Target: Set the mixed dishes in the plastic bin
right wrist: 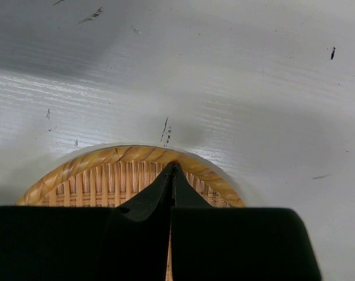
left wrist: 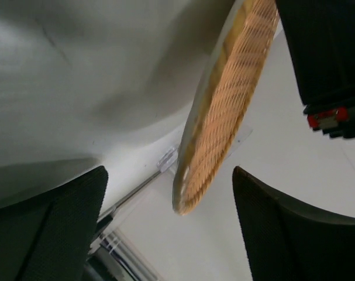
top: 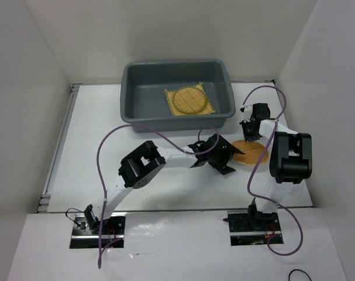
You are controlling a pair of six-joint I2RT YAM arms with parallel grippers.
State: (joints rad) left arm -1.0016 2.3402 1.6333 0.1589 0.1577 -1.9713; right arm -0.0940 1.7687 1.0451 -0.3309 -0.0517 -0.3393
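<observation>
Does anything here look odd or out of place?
Nothing spilled or broken. Oddly, both arms crowd the round orange woven disc: the left gripper open at its edge, the right gripper shut over its rim.

Falls bright and even from above, throws soft grey shadows on the white worktop [top: 95, 129]. Blurs the dark fingers of the left tool [left wrist: 170, 175] in its wrist view. Sharper at the right wrist, with faint glare streaks.

no readable text, no labels, no brand marks, no numbers
</observation>
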